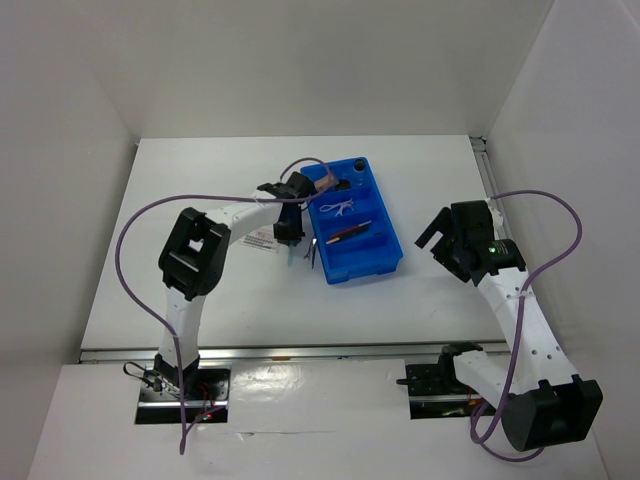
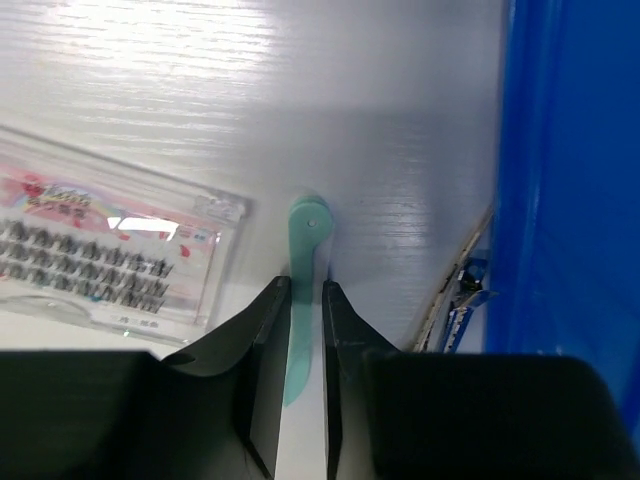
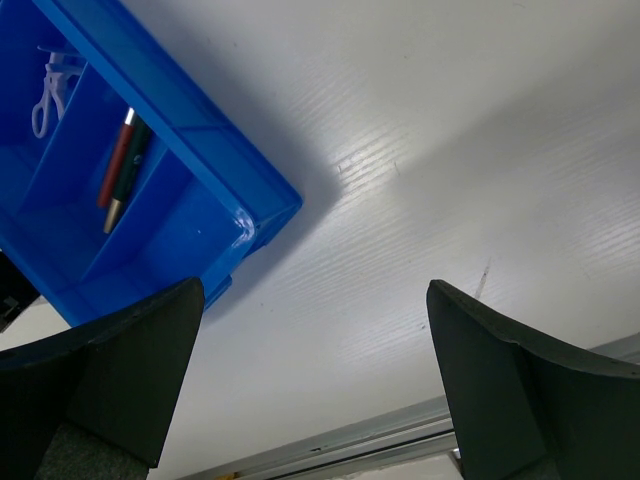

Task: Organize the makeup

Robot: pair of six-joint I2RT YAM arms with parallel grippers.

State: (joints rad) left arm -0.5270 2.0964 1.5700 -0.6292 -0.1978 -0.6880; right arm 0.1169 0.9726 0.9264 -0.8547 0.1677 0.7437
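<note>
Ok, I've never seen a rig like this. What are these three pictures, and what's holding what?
The overhead picture looks down from behind two robot arms bolted at the near edge of the table. The other two come from a camera on each wrist, with that arm's jaws in view. On it sits a blue tray: pencils in one compartment, a lilac looped piece in another. A flat lash packet lies left of the tray. The left gripper is closed on a slim teal tool beside that packet. The right gripper is open and empty, above the table right of the tray.
</note>
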